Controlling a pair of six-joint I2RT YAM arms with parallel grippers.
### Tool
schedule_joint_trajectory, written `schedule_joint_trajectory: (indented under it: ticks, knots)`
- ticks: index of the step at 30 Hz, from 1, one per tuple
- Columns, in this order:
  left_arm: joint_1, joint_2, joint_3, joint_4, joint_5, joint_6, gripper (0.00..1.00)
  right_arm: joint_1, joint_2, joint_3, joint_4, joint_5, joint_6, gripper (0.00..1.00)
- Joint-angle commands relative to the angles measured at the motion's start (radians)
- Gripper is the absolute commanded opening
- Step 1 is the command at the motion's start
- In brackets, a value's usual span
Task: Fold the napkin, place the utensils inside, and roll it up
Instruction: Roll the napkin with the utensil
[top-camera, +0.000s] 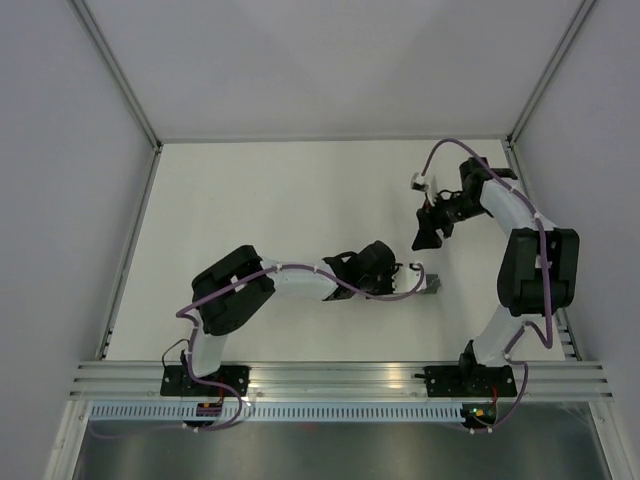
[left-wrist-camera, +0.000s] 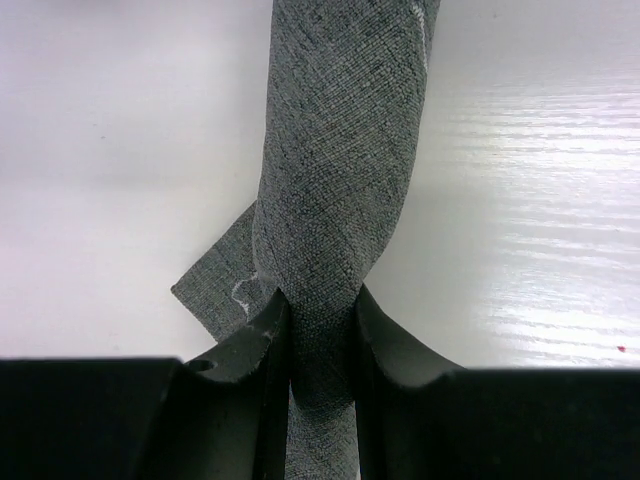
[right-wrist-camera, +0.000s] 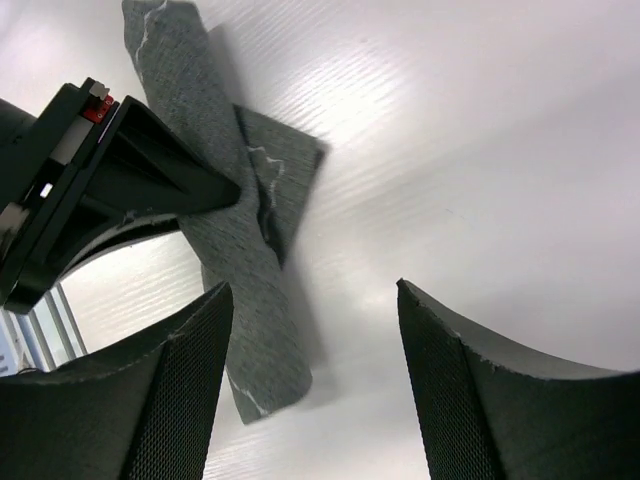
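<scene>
From above, the left gripper (top-camera: 418, 278) lies low on the worktop (top-camera: 260, 200), and the rolled napkin (top-camera: 434, 287) pokes out at its tip. The right gripper (top-camera: 424, 238) hangs just beyond the roll, on its far side. Broad bare worktop opens to the left of the roll and beyond it, while the worktop's right edge lies nearer.

In the left wrist view, the jaws are clamped on the roll near its middle. A loose corner flap (left-wrist-camera: 215, 285) juts out beside them. No utensils show, so I cannot tell whether they are inside.

In the right wrist view, the jaws stand wide apart over the roll's free end, gripping nothing.

The untucked flap may let the roll spring open once it is released. Tilting the roll could let anything inside slide out.
</scene>
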Motion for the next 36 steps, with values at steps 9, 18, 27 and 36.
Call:
schedule_joint_trajectory:
  ticks: [9,18,27,36]
  knots:
    - [0.171,0.158,0.293,-0.464,0.489,-0.184,0.17,-0.232,-0.356,-0.23,0.058,-0.189,-0.14,0.74]
    - [0.245,0.321,0.535,-0.732,0.722,-0.216,0.22,-0.068,-0.728,-0.607,0.386,0.043,-0.058,0.81]
    - [0.283,0.468,0.724,-0.886,0.898,-0.235,0.26,0.274,-0.777,-0.83,0.727,0.392,0.034,0.83]
    - [0.295,0.515,0.781,-0.947,0.92,-0.233,0.28,0.472,-0.656,-0.875,0.883,0.576,0.064,0.82]
